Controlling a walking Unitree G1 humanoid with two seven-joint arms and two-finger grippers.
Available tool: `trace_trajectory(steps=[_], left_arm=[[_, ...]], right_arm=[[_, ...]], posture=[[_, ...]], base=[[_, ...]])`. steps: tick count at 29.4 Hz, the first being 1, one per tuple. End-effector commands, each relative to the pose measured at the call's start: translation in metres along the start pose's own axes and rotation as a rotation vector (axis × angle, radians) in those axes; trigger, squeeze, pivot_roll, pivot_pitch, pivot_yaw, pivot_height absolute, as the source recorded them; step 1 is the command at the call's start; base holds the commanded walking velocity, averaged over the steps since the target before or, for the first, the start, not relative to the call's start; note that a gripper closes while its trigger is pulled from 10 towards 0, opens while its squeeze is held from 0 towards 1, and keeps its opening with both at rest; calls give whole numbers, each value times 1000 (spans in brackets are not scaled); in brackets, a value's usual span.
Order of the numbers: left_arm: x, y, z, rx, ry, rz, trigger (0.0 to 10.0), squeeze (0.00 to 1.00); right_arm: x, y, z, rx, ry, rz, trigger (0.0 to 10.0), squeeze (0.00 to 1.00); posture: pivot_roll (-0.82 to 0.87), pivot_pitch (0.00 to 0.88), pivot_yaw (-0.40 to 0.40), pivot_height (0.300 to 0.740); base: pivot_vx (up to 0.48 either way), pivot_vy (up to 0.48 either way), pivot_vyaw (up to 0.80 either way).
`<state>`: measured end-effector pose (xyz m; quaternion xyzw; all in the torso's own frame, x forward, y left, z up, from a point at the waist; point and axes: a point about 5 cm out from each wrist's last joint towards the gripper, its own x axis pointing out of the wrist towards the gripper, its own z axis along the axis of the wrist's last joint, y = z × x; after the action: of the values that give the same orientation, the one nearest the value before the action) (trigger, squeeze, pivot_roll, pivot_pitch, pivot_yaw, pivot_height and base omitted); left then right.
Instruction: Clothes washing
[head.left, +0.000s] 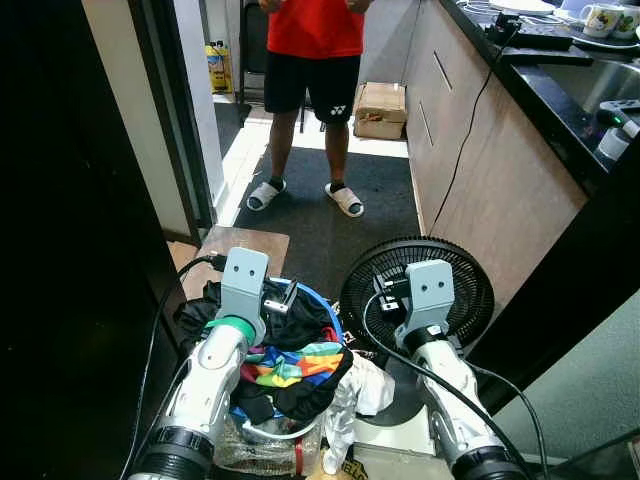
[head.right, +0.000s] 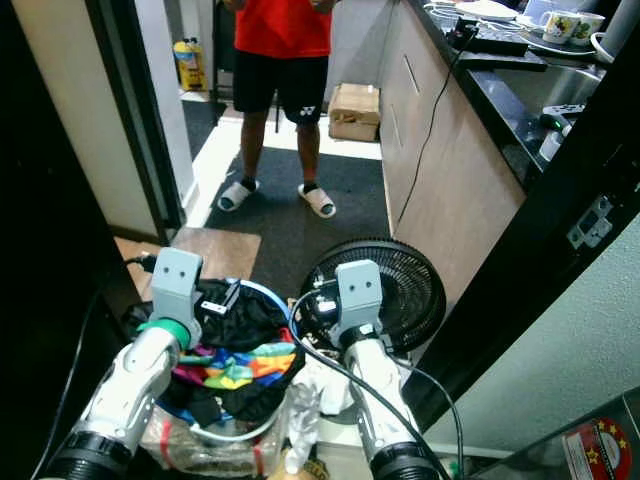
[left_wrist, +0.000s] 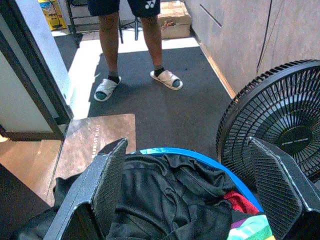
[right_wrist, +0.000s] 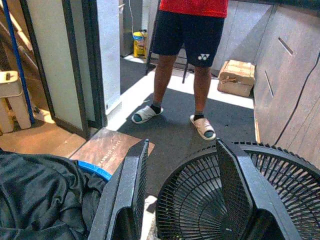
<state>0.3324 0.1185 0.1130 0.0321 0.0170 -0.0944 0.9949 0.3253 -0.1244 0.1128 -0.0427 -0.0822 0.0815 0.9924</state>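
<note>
The left claw (left_wrist: 192, 195), fingers spread wide, hovers over the soft, light clothes (head.left: 285, 365) heaped in the blue basket (head.left: 325, 308); pinching a thick fold of the black garment (left_wrist: 170, 200) at 6 o'clock looks safest, while the right claw (right_wrist: 182, 195), also spread, faces the fan (head.left: 470, 275) at 3 o'clock.

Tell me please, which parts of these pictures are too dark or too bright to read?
Left eye view: the left side is nearly black, while the tiled floor by the person is washed out by daylight. Left wrist view: sunlit floor glares beside the slippers; the black clothes lose detail.
</note>
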Motion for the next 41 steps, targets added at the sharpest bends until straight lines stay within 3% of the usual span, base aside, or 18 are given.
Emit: trace_trajectory(steps=[1, 12, 24, 41], left_arm=[[0, 1, -1, 3, 2, 2, 10000, 0], [0, 1, -3, 7, 5, 3, 10000, 0], [-16, 13, -40, 80, 133, 18, 10000, 0], [-12, 12, -34, 79, 105, 15, 10000, 0]], right_arm=[[-2, 0, -2, -5, 10, 3, 10000, 0], [-3, 0, -3, -4, 16, 1, 10000, 0], [-29, -8, -43, -3, 180, -70, 10000, 0], [-23, -7, -35, -8, 141, -67, 10000, 0]], posture=[[29, 0, 21, 740], [30, 0, 22, 740], [31, 0, 30, 740], [31, 0, 33, 740]], base=[[0, 0, 0], [0, 0, 0], [0, 0, 0], [0, 0, 0]])
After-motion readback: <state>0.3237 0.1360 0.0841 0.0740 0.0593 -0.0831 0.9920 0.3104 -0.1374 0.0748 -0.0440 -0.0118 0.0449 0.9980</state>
